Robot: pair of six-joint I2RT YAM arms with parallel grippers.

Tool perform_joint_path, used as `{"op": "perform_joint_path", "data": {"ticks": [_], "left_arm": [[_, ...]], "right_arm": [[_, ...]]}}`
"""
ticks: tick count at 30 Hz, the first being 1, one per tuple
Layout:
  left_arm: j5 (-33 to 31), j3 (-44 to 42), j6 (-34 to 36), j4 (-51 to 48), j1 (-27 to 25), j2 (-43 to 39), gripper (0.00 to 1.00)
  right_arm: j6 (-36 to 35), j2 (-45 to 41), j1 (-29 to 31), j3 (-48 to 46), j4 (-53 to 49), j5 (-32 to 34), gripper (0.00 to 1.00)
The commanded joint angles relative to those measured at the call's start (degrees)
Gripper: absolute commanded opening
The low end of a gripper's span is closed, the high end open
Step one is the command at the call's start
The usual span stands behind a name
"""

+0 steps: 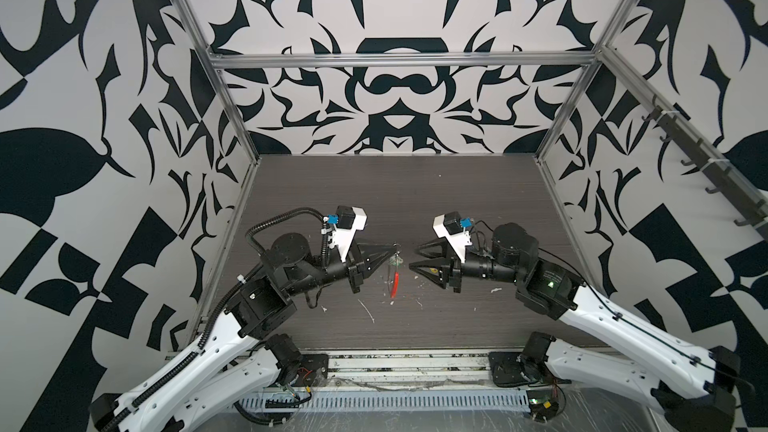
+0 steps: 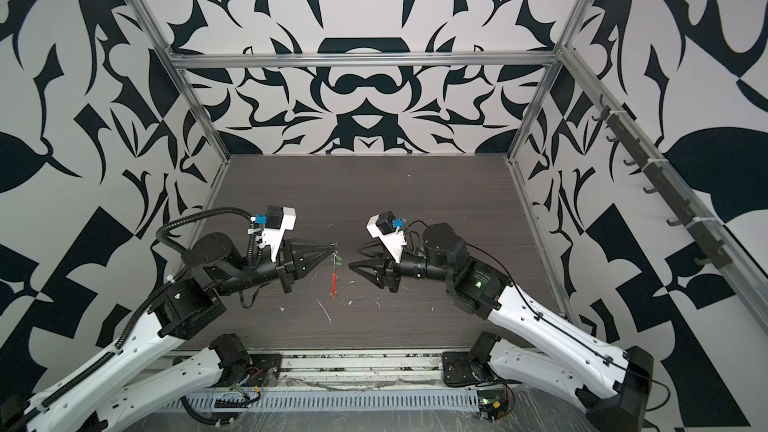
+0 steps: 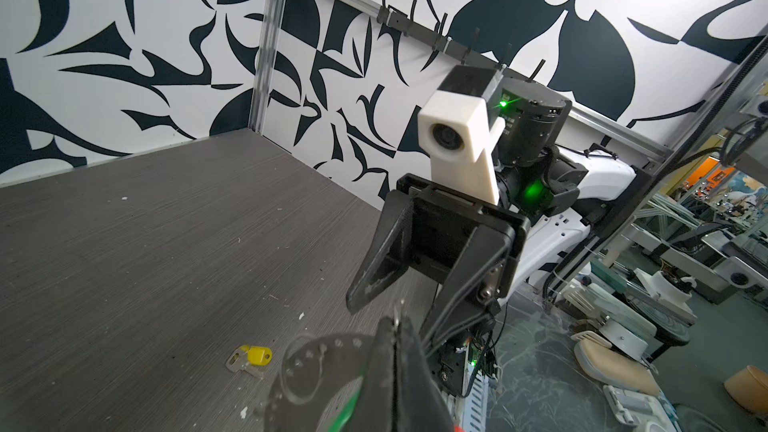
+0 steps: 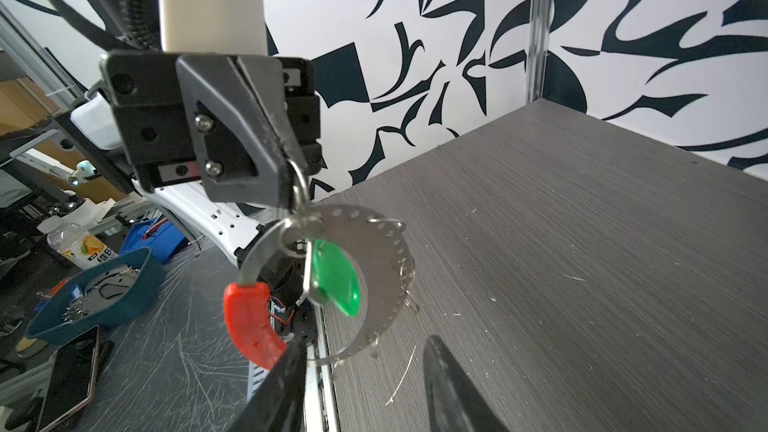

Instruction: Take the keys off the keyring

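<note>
My left gripper (image 1: 390, 246) (image 4: 291, 184) is shut on a small ring at the top of the keyring (image 4: 386, 268), a curved silver band with holes and a red sleeve (image 4: 249, 322) (image 1: 396, 284). The keyring hangs above the table between both arms. A green-headed key (image 4: 336, 280) dangles from its top ring. A yellow-headed key (image 3: 259, 355) lies loose on the table, apart from the keyring. My right gripper (image 1: 414, 258) (image 4: 365, 367) stands open just right of the keyring, nothing between its fingers (image 3: 382, 251).
White scraps (image 1: 368, 311) dot the dark wood table (image 1: 415, 201). Patterned walls with metal posts close in three sides, and a hook rail (image 1: 706, 168) runs along the right wall. Outside the cell's front rail (image 1: 395, 367) sit a blue tray (image 4: 95, 297) and a phone (image 4: 70, 371).
</note>
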Motion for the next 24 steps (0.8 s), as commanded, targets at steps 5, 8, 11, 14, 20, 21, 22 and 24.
{"op": "perform_joint_path", "data": {"ticks": [5,8,11,14,20,21,22,24], "left_arm": [[0.69,-1.48,-1.03,4.05,0.13,-1.26,0.0],[1.84,-1.59,-1.13,4.39,0.13,-1.22,0.0],[2.86,-1.84,-1.05,4.48,0.13,-1.34,0.0],[4.02,-2.12,-1.02,4.83,0.13,-1.39,0.0],[5.25,-2.2,-1.0,4.83,0.13,-1.18,0.0],[5.37,-2.16,-1.0,4.83,0.14,-1.02,0.0],[5.48,-2.2,-1.0,4.83,0.13,-0.92,0.0],[5.6,-2.2,-1.02,4.88,0.13,-0.71,0.0]], "right_arm": [[-3.39,0.79,5.59,0.7,4.86,7.57,0.51],[-4.33,1.5,6.91,1.21,4.86,9.71,0.51],[-5.0,1.78,7.4,1.56,4.83,10.84,0.51],[-5.39,1.97,7.68,1.56,4.85,11.89,0.52],[-5.75,1.25,7.85,0.93,5.53,14.35,0.53],[-5.76,1.34,7.86,0.95,5.67,14.01,0.53],[-5.77,1.43,7.87,0.95,5.93,13.42,0.53],[-5.75,1.43,7.87,0.85,6.97,12.13,0.52]]}}
